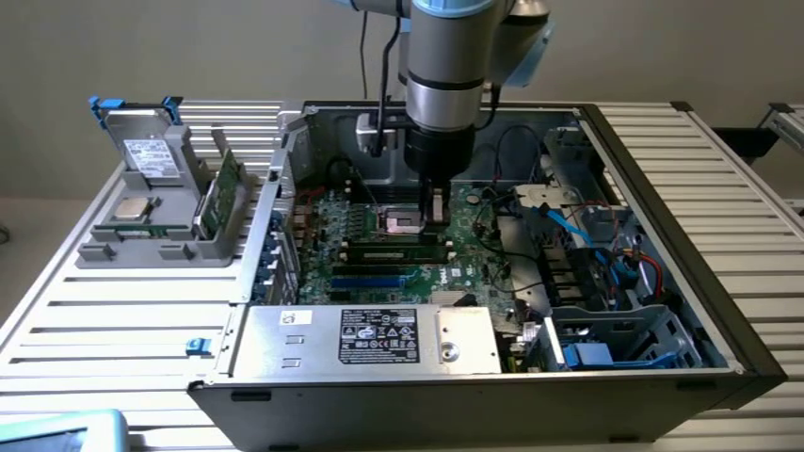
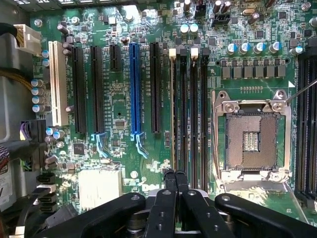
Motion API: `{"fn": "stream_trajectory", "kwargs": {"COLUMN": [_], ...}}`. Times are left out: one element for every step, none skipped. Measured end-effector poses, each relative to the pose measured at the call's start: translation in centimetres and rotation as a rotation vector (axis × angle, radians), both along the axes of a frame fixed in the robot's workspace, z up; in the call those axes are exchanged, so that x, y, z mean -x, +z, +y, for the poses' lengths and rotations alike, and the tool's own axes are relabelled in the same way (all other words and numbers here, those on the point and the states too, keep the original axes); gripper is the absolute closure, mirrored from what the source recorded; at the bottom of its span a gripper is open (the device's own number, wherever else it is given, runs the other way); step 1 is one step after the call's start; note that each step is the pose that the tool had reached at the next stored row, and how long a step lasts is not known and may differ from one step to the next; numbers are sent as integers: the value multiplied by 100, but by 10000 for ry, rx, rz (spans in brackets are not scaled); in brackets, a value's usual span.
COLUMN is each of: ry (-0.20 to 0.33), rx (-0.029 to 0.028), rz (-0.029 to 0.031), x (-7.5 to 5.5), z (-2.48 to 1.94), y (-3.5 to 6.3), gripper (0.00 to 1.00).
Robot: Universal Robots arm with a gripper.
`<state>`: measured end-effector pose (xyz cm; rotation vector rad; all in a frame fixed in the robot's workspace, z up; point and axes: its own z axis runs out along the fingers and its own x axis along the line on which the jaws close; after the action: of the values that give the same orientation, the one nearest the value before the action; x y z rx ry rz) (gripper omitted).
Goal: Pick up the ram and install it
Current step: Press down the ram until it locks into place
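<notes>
Black linkage bars and the gripper (image 2: 174, 177) sit closest to you in the wrist view, its two fingers pressed together with nothing visibly between them. They hang over the long dark memory slots (image 2: 190, 109), just beside the open processor socket (image 2: 250, 134). In the exterior view the gripper (image 1: 435, 218) reaches down inside the computer case (image 1: 653, 160), onto that same part of the board.

You can see the ram (image 1: 226, 196) as a thin green stick standing on edge in a memory slot. It is inside the case, right by the gripper.

Expect it to be light and stiff but fragile: a thin board that may crack if twisted. You would best pinch it across its flat faces near the upper long edge, away from the contact edge.

A pale strip runs along the slot under the fingertips, and that is the ram's upper edge. The memory slot hides the ram's lower edge, and the arm covers the board behind the gripper.
</notes>
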<state>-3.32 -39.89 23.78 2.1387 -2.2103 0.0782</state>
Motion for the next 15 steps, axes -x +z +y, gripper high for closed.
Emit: {"fn": "stream_trajectory", "kwargs": {"ry": [0,1,1,1,1,1,0,2,1,2,1,0,0,1,1], "rx": [2,2,1,1,3,4,5,2,-1,-1,1,3,4,3,0], "rz": [1,1,0,1,2,2,2,0,-1,-1,0,0,1,0,-2], "x": [-4,-12,-18,-17,-17,-17,-19,-23,-28,-32,-32,-32,-32,-32,-33], "z": [0,0,0,0,-1,-1,-1,0,0,0,0,2,8,14,19], "y": [-6,-12,-18,-22,-21,-21,-22,-25,-29,-34,-39,-44,-48,-51,-55], "gripper": [89,89,89,89,89,89,89,89,89,89,89,89,89,89,89]}}
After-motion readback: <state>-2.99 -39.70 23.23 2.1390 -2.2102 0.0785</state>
